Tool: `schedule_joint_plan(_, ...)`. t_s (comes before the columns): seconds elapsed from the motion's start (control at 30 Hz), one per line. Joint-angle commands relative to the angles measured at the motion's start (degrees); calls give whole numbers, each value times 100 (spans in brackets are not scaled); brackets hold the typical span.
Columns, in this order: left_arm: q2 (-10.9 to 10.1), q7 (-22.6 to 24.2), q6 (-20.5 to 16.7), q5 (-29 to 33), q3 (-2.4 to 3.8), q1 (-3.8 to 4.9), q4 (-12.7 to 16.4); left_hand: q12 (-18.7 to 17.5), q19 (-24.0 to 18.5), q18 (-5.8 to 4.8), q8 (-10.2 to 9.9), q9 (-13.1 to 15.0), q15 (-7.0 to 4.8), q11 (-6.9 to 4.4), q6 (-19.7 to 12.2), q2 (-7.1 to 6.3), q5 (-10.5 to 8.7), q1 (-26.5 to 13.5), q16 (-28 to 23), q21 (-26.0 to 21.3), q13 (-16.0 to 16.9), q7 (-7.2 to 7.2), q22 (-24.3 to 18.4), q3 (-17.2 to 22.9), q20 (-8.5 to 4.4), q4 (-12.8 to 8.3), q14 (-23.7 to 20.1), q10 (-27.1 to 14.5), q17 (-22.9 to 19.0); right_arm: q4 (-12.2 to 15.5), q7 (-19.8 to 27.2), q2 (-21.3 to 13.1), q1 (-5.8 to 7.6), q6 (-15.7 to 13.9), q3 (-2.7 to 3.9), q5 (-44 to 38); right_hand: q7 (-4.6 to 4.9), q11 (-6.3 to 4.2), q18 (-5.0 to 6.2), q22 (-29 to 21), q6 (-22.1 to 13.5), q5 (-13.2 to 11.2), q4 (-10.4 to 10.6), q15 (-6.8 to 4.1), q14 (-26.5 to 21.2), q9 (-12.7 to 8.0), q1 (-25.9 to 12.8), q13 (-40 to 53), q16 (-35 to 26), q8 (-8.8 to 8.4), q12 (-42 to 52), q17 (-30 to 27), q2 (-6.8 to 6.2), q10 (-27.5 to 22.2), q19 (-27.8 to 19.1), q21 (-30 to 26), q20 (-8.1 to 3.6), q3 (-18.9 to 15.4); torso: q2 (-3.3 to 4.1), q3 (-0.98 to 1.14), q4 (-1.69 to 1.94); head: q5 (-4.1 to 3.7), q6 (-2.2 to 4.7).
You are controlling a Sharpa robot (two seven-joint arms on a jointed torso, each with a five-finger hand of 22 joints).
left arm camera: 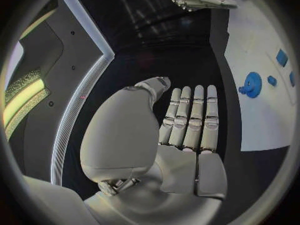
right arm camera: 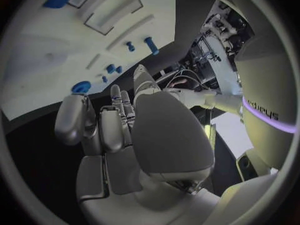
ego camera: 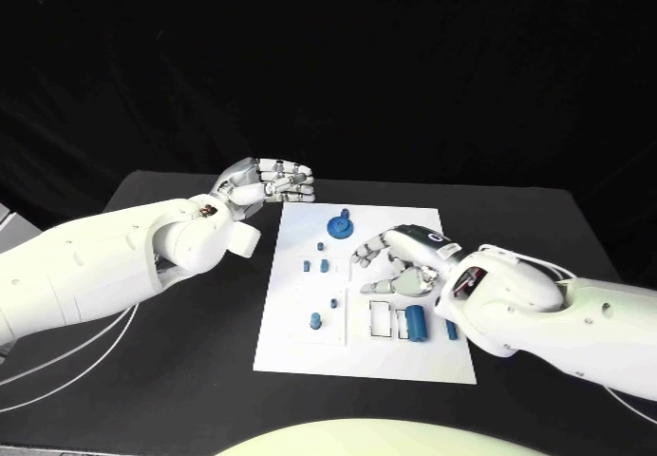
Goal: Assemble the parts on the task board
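Observation:
The white task board [ego camera: 294,342] lies in the middle of the black table. A round blue part [ego camera: 340,225] sits near its far edge, with small blue pegs [ego camera: 323,266] below it and two more [ego camera: 316,322] nearer me. A blue cylinder [ego camera: 415,321] stands by a rectangular slot, with a slim blue piece [ego camera: 451,330] beside it. My right hand [ego camera: 396,262] hovers over the board's middle, fingers apart and holding nothing. My left hand [ego camera: 269,181] is off the board's far left corner; its fingers [left arm camera: 189,120] are stretched out with nothing in them. The round part [left arm camera: 252,84] lies beside them.
Bare black tabletop [ego camera: 164,380] runs along the board's left side and beyond its far edge. In the right wrist view my right hand [right arm camera: 119,130] sits above the board [right arm camera: 37,60], with the blue pegs [right arm camera: 151,45] and the round part [right arm camera: 81,87] ahead of it.

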Motion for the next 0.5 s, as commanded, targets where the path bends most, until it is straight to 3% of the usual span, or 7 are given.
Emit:
schedule_joint_plan(0.03, -5, 46, 65, 30, -1, -9, 25, -32, 46, 34, -28, -9, 1, 14, -31, 6, -26, 43, -27, -38, 5, 24, -11, -7, 3, 2, 25, 16, 6, 74, 404, -354, 120, -118, 2, 1818, 20, -77, 39, 677, 172, 19, 7, -67, 54, 21, -40, 97, 90, 111, 216, 161, 90, 586, 108, 232, -54, 47, -27, -14, -21, -125, -5)
schedule_joint_plan(0.2, -29, 53, 35, 27, -8, -30, 59, -32, 50, 34, -30, -10, 0, 14, -35, 4, -27, 40, -28, -39, 5, 22, -13, -9, 3, 3, 30, 18, 8, 128, 71, -882, 215, 211, -11, 2472, -235, -350, -8, 817, 290, 8, -5, -302, 111, 123, -317, 872, 203, 389, 1134, 374, 38, 1343, 184, 552, -291, -92, -45, -21, -30, -237, -10)
schedule_joint_plan(0.23, -35, 54, 28, 26, -8, -38, 70, -32, 50, 34, -30, -10, 0, 14, -35, 4, -27, 40, -28, -39, 5, 22, -13, -9, 3, 3, 30, 18, 8, 144, -56, -990, 226, 307, -22, 2550, -229, -371, -31, 853, 275, -9, -4, -314, 121, 158, -370, 1168, 219, 457, 1477, 405, 48, 1431, 202, 644, -284, -124, -48, -21, -29, -260, -23)
schedule_joint_plan(0.27, -43, 54, 20, 24, -9, -46, 81, -32, 50, 34, -30, -10, 0, 14, -35, 4, -27, 40, -28, -39, 5, 22, -13, -9, 3, 3, 30, 18, 8, 163, -193, -1089, 233, 404, -33, 2605, -287, -414, -102, 1001, 277, -6, -58, -350, 194, 230, -621, 4135, 345, 577, 4184, 668, 98, 2111, 292, 1071, -309, -225, -53, -20, -31, -274, -36)
schedule_joint_plan(0.3, -51, 53, 11, 19, -9, -54, 91, -32, 50, 34, -30, -10, 0, 14, -35, 4, -27, 40, -28, -39, 5, 22, -13, -9, 3, 3, 30, 18, 8, 184, -334, -1180, 238, 484, -44, 2637, -262, -399, -136, 1095, 143, 20, 14, -336, 227, 388, -733, 5929, 461, 807, 5739, 913, 231, 1878, 326, 1278, -339, -288, -58, -18, -35, -289, -42)
schedule_joint_plan(0.33, -58, 51, 1, 14, -10, -62, 100, -32, 61, 36, -35, -13, -2, 12, -43, -2, -28, 32, -32, -43, 7, 18, -21, -17, 1, 8, 43, 26, 13, 205, -473, -1261, 240, 555, -56, 2650, -279, -365, -180, 1182, 58, 34, 28, -322, 288, 470, -918, 6863, 595, 933, 6487, 1238, 270, 2150, 373, 1532, -302, -367, -56, -17, -37, -302, -40)
schedule_joint_plan(0.5, -83, 38, -60, -28, -11, -86, 148, -43, -25, 23, -53, -25, -7, 3, -51, -101, -30, -167, -138, -192, 18, -9, -155, -232, 46, 145, 85, 69, 52, 307, -1047, -1501, 176, 702, -124, 2581, -248, -358, -267, 1342, -77, 47, 20, -280, 424, 649, -991, 8191, 901, 1244, 7447, 2094, 332, 2754, 464, 2048, -265, -422, -65, -19, -62, -336, -61)
